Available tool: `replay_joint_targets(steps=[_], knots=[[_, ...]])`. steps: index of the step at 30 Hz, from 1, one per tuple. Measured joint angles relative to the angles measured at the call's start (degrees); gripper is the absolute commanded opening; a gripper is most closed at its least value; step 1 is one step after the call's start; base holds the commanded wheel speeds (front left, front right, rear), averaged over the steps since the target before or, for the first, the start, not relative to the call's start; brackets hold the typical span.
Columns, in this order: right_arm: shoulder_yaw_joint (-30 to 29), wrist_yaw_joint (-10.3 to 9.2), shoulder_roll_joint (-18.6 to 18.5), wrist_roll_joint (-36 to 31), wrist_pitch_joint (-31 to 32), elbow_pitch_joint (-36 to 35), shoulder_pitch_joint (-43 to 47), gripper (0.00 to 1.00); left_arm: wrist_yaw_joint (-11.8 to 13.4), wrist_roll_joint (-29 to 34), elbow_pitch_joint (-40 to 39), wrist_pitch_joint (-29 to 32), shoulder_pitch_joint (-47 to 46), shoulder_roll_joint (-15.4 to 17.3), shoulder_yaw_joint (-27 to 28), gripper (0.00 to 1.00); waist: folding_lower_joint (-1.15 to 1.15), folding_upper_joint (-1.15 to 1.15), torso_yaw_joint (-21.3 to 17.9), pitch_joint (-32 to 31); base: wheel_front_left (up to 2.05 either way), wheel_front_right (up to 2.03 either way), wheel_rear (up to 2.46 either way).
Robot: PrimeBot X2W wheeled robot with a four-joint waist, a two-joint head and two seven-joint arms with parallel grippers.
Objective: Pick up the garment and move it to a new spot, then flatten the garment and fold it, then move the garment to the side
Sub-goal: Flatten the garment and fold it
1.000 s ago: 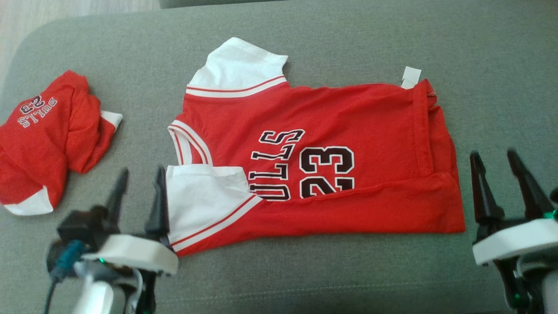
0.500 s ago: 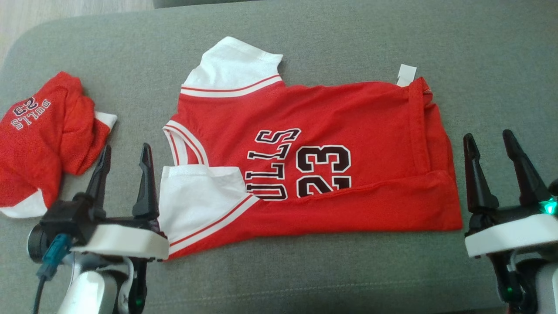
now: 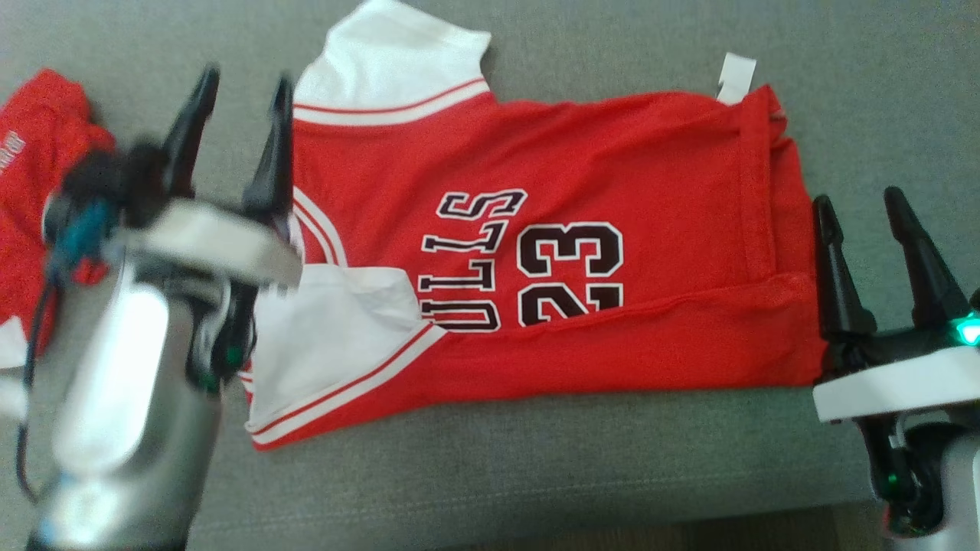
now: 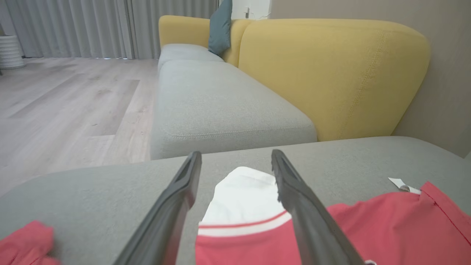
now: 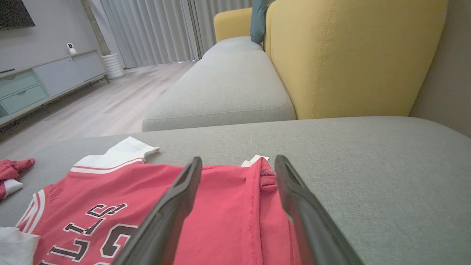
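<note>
One fold looks to be in so far, and the rest is ahead, as I judge it. The red garment (image 3: 597,229) lies spread on the grey cushion (image 3: 536,474) between the two grippers. It is mostly flat, with its near long edge turned up and over into a folded strip (image 3: 612,360) that covers the lower part of the black lettering, and the near white sleeve (image 3: 329,329) lies in on top. The left gripper (image 3: 246,76) hangs above the collar end, its two dark fingers apart and nothing between them. In its wrist view the far white sleeve (image 4: 243,195) sits just beyond its fingertips, framed between them. The right gripper (image 3: 857,199) stands just beside the hem end, fingers likewise spread and empty, with the hem's corner and a small white label (image 3: 736,76) ahead of its tips. So the picking up and laying out seem done and the flattening nearly so, though some wrinkles show near the hem. What is left, to my eye, is to bring in the far edge and far sleeve, then likely fold end to end, and last move it to the side. A second red garment (image 3: 31,153), crumpled, lies on the outer side of the left gripper, well apart from the right one
</note>
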Motion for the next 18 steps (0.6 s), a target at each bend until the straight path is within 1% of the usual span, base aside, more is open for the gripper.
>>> replay_joint_targets(steps=[3, 7, 8, 9, 14, 16, 18], knots=[[0.1, 0.00, 0.0, -0.1, -0.1, 0.0, -1.1, 1.00, -2.2, -0.5, 6.9, 0.5, -8.1, -1.4, -0.7, 1.00, 0.00, 0.00, -0.7, 2.6, 0.00, 0.00, 0.00], [0.6, 0.00, 0.0, -0.1, -0.1, 0.3, -2.5, 1.00, -4.3, -0.9, 18.2, 0.5, -17.5, -3.4, -1.4, 1.00, 0.01, 0.00, -1.8, 6.0, 0.00, 0.00, 0.00], [1.0, 0.00, 0.0, -0.1, -0.1, 0.5, -2.9, 1.00, -4.7, -0.9, 21.2, 0.5, -19.7, -3.5, -1.8, 1.00, 0.01, 0.00, -2.2, 6.7, 0.00, 0.00, 0.00], [1.0, 0.00, 0.0, -0.1, -0.1, 0.5, -2.9, 1.00, -4.7, -0.9, 21.2, 0.5, -19.7, -3.5, -1.8, 1.00, 0.01, 0.00, -2.2, 6.7, 0.00, 0.00, 0.00], [2.5, 0.00, 0.6, -0.1, -0.6, 0.9, -4.6, 1.00, -6.3, -0.8, 34.9, 0.2, -28.8, -3.6, -2.5, 1.00, 0.01, 0.00, -4.6, 9.7, 0.00, 0.00, 0.00], [3.0, 0.00, 1.0, -0.1, -0.6, 1.2, -4.8, 1.00, -7.1, -0.8, 39.5, 0.2, -31.8, -3.5, -2.7, 1.00, 0.01, 0.00, -5.5, 10.7, 0.00, 0.00, 0.00], [3.5, 0.00, 1.3, -0.1, -0.8, 1.9, -4.7, 1.00, -7.4, -0.8, 43.9, 0.5, -34.2, -3.4, -3.1, 1.00, 0.01, 0.00, -6.5, 11.4, 0.00, 0.00, 0.00]])
